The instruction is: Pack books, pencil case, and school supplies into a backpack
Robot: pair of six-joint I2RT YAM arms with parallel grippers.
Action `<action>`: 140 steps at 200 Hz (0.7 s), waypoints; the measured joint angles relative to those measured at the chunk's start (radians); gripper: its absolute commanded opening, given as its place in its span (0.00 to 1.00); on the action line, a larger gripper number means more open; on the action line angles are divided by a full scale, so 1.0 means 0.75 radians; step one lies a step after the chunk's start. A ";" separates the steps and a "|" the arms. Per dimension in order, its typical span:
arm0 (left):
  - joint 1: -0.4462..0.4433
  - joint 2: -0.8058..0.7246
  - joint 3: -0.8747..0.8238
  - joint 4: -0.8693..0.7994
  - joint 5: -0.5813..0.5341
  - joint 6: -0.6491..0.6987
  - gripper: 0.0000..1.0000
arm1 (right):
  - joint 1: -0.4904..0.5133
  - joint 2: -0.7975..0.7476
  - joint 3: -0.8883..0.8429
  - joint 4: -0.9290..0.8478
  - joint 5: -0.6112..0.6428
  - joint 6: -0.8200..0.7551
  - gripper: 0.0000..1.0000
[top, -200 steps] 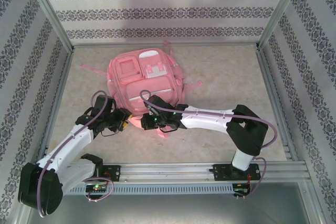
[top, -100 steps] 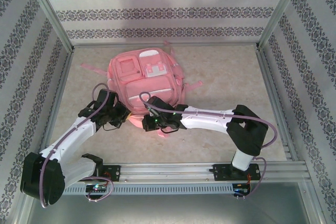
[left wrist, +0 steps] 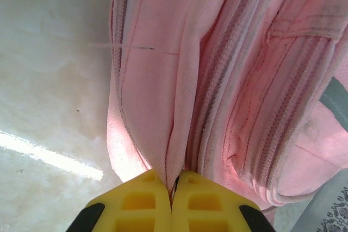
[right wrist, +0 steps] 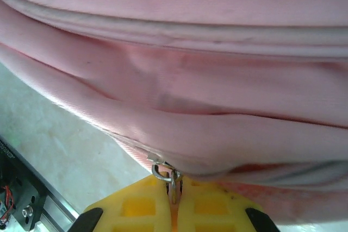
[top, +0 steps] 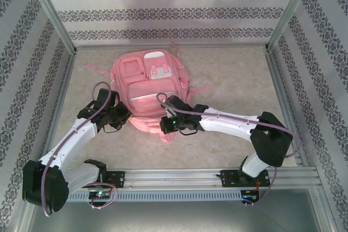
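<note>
- Tabletop (top: 234, 80): pale, marbled, walled on three sides by patterned panels (top: 163, 12), with a metal rail (top: 179, 176) along the near edge
- Backpack (top: 148, 82): pink, by far the biggest item, lying flat on the tabletop left of centre, front pockets and white patches facing up, straps trailing out to either side, near edge bunched between the two hands
- Right arm (top: 228, 123): white with black joints, stretched from the near-right base across to the backpack's near edge
- Left arm (top: 70, 145): white with black joints, angled from the near-left base up to the backpack's near-left corner
- Left hand (left wrist: 171, 188): yellow fingers (left wrist: 138, 199) pressed together, clamped on a fold of the backpack's pink fabric beside a zip line; at the bag's near-left corner in the top view (top: 126, 119)
- Right hand (right wrist: 174, 191): yellow fingers together, clamped on the zip pull, at the middle of the bag's near edge in the top view (top: 165, 125)
- Zip pull (right wrist: 163, 173): small metal ring and tab at the backpack's lower seam, tab pinched between the right hand's fingers
</note>
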 measured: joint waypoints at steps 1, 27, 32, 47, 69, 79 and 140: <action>0.001 0.000 0.000 -0.001 0.000 0.001 0.00 | -0.004 -0.002 -0.003 -0.001 -0.004 -0.003 0.00; 0.009 -0.006 0.001 -0.009 0.005 0.025 0.00 | -0.078 -0.025 -0.027 -0.011 -0.051 -0.055 0.00; 0.009 -0.006 0.002 -0.010 0.005 0.031 0.00 | -0.089 -0.028 -0.030 -0.011 -0.062 -0.065 0.00; 0.012 -0.006 0.010 -0.016 0.005 0.052 0.00 | -0.117 -0.040 -0.042 -0.010 -0.091 -0.099 0.00; 0.019 -0.001 0.042 -0.041 -0.001 0.100 0.00 | -0.130 -0.052 -0.055 0.005 -0.153 -0.141 0.00; 0.026 0.016 0.068 -0.061 -0.008 0.128 0.00 | -0.129 -0.052 -0.055 0.011 -0.184 -0.155 0.00; 0.131 0.211 0.266 -0.161 -0.030 0.221 0.50 | 0.034 0.092 0.099 0.097 -0.169 0.026 0.00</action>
